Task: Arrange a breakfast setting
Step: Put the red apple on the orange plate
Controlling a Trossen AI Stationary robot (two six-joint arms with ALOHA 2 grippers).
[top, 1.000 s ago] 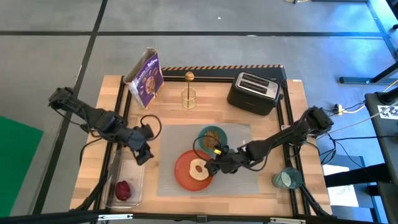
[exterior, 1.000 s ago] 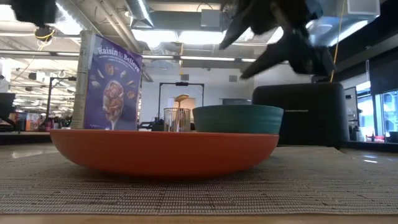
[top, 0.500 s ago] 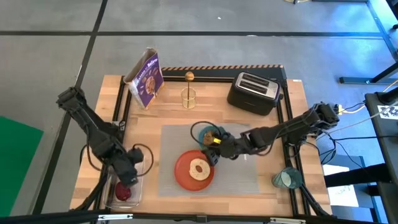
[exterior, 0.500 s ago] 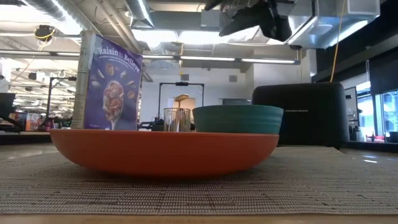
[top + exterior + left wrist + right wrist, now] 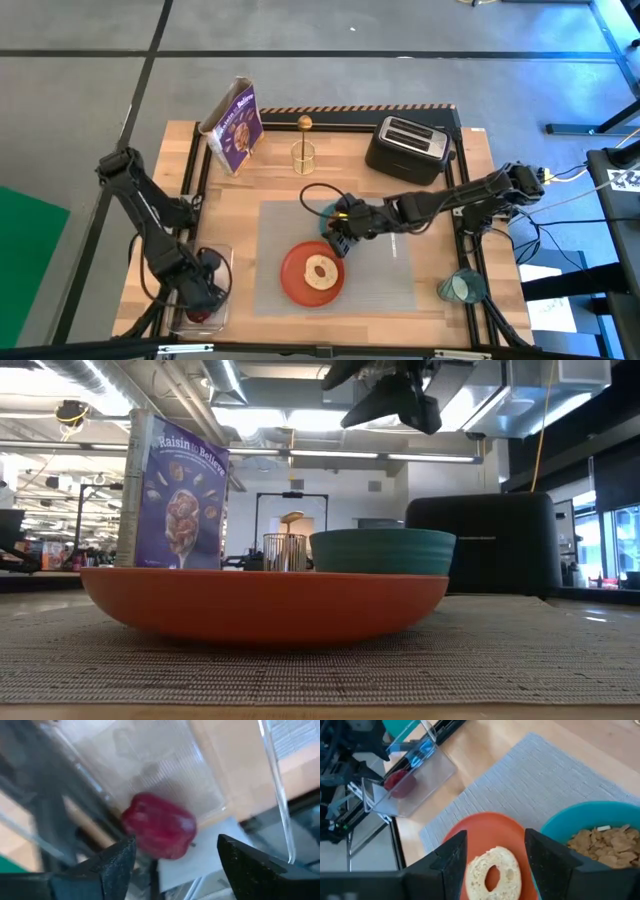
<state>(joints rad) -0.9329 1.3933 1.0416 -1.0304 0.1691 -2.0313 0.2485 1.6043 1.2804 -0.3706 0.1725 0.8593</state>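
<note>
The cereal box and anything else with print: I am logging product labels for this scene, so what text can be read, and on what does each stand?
"Raisin" and "Believe": on the front of the purple cereal box, at its top; the small word between them is too small to read.
Toaster: a faint line of print on its dark front, too blurred to read.
Other small print on the box: unreadable.
</note>
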